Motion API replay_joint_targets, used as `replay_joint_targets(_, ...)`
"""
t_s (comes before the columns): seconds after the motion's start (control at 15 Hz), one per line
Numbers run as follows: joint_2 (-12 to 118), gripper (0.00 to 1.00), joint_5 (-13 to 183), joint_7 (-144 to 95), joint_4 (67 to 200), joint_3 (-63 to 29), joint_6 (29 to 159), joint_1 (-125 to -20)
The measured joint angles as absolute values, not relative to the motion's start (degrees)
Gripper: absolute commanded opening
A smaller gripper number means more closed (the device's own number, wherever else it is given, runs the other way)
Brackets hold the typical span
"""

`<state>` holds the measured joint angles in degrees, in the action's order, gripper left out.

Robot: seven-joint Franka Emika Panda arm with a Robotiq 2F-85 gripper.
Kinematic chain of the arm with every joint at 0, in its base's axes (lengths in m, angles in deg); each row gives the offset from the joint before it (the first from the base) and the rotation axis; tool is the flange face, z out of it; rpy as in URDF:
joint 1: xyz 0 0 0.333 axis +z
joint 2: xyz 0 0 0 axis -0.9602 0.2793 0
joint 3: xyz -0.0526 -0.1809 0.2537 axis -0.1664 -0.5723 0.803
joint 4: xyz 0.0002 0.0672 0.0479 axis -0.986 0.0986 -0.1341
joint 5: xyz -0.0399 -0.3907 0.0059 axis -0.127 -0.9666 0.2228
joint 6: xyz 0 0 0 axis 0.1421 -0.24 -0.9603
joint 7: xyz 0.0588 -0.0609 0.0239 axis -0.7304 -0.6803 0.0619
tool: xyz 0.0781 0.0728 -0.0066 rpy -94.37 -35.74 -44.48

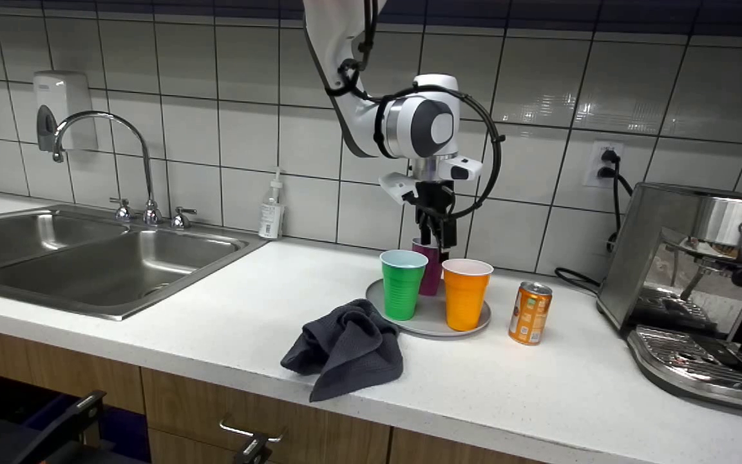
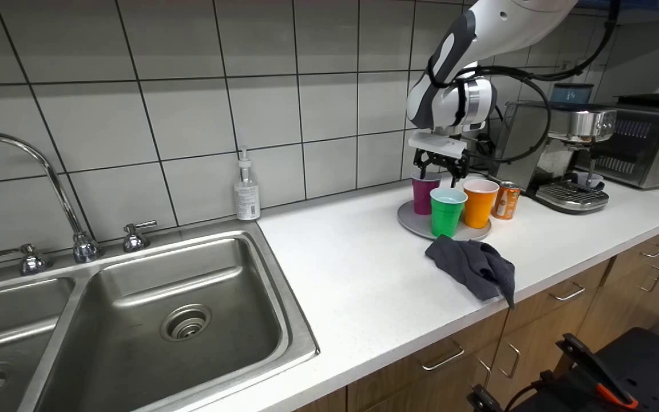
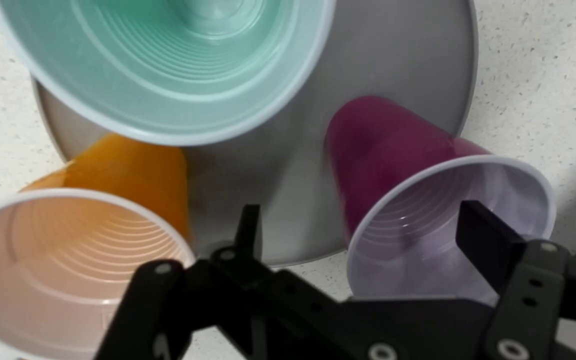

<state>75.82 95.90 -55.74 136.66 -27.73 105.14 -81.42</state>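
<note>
My gripper (image 1: 436, 241) points down above a grey plate (image 1: 429, 323) with three plastic cups. Its fingers are apart with nothing gripped between them. In the wrist view, my gripper (image 3: 362, 214) has its right finger over the mouth of the purple cup (image 3: 385, 145). Its left finger is over the gap between the purple and orange cups. Whether a finger touches the purple cup, I cannot tell. The green cup (image 1: 403, 290) and orange cup (image 1: 466, 299) stand upright on the plate. In an exterior view, they partly hide the purple cup (image 1: 432, 277).
A dark grey cloth (image 1: 355, 351) lies crumpled at the plate's front edge. An orange can (image 1: 530, 312) stands beside the plate. A coffee machine (image 1: 699, 290), a soap bottle (image 2: 246, 191) and a double sink (image 2: 289, 286) are on the counter. A tiled wall (image 2: 329, 103) rises behind.
</note>
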Motion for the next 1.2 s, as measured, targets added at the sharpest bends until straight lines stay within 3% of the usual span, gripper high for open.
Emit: replay_joint_targets(1.2,72.92,1.00,95.90,-55.71,137.08,-27.72,105.44,-81.00)
